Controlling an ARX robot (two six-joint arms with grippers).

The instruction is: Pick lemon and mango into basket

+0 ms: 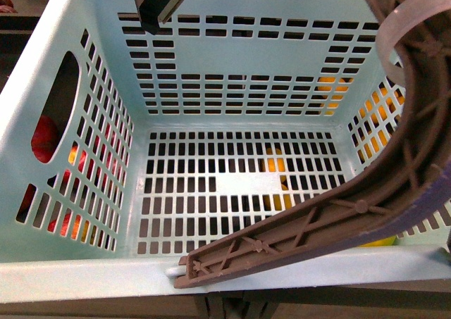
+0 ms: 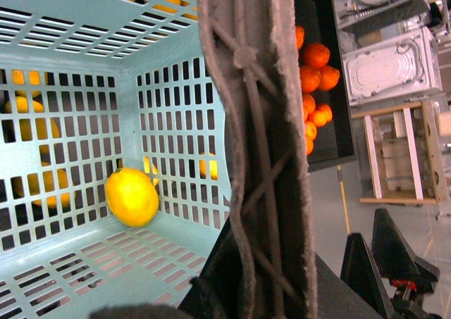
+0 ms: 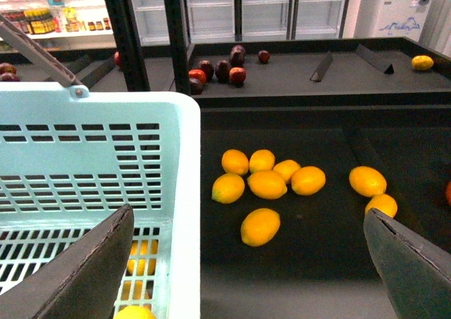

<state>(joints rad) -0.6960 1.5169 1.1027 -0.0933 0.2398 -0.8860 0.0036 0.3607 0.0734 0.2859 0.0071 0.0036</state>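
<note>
— Right gripper (image 3: pixel 246 210) first: its jaws are spread wide with nothing between them. It hangs over the right-hand wall of the basket (image 1: pixel 84 277), one finger above the inside and the other out over the dark tray (image 3: pixel 317 270) beside it.

— Why park there?

— My guess is it has just let the lemon go into the basket. Just outside the basket's right wall there's a cluster of fruit, and the nearest piece, another lemon (image 3: pixel 260 226), lies loose on the tray right under the open jaws.

— And the other arm?

— The left gripper (image 1: pixel 163 9) is at the basket's brown handle. I only get a dark block with a pale strip, so I can't tell if it's apart or closed.

— Anything in the basket yet?

— Yes, a lemon (image 2: pixel 132 196), low against a slotted wall near a corner. It's blurred, so I can't say whether it touches the floor. From the front, the brown handle (image 1: pixel 366 206), folded across the basket's right side, seems to hide it.

— How do they look?

— The lemon is bright yellow, plump and oval. The one under the jaws is smooth, oblong and a deeper yellow-orange with no red. The red-and-yellow fruits (image 1: pixel 44 139) lie outside the basket's left wall. So I'd judge the lemon is done and the mango is to come.
</note>
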